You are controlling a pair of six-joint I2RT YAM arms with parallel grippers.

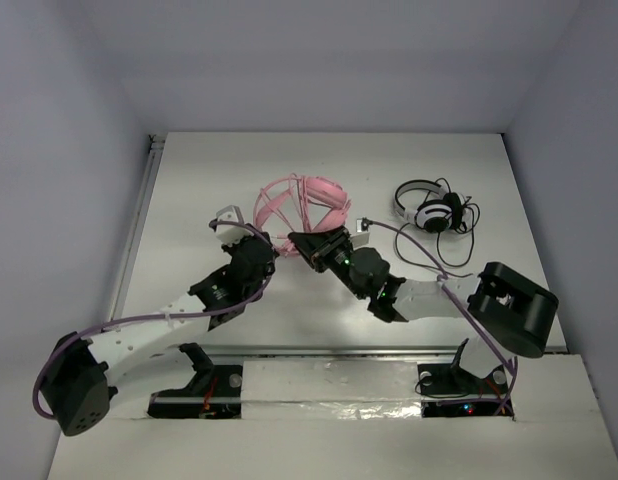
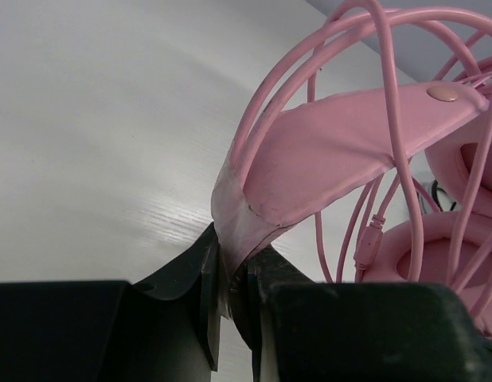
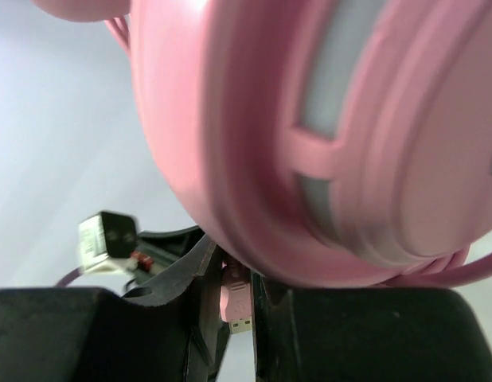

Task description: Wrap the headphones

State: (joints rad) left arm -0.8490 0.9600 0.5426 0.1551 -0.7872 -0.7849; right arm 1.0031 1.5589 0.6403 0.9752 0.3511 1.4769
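Note:
The pink headphones (image 1: 324,195) sit mid-table, lifted between both arms, with the thin pink cable (image 2: 389,119) looped several times over the headband (image 2: 341,151). My left gripper (image 2: 234,267) is shut on the headband's worn lower edge; in the top view it (image 1: 263,234) is at the headphones' left side. My right gripper (image 3: 236,274) is shut on the cable's pink USB plug (image 3: 238,306), just under a round ear cup (image 3: 349,135) that fills the right wrist view. From above, the right gripper (image 1: 301,241) is at the headphones' near edge.
Black-and-white headphones (image 1: 429,210) with a tangled black cable (image 1: 454,250) lie at the back right. My right arm's small white and black wrist camera is just right of the pink headphones. White walls enclose the table on three sides.

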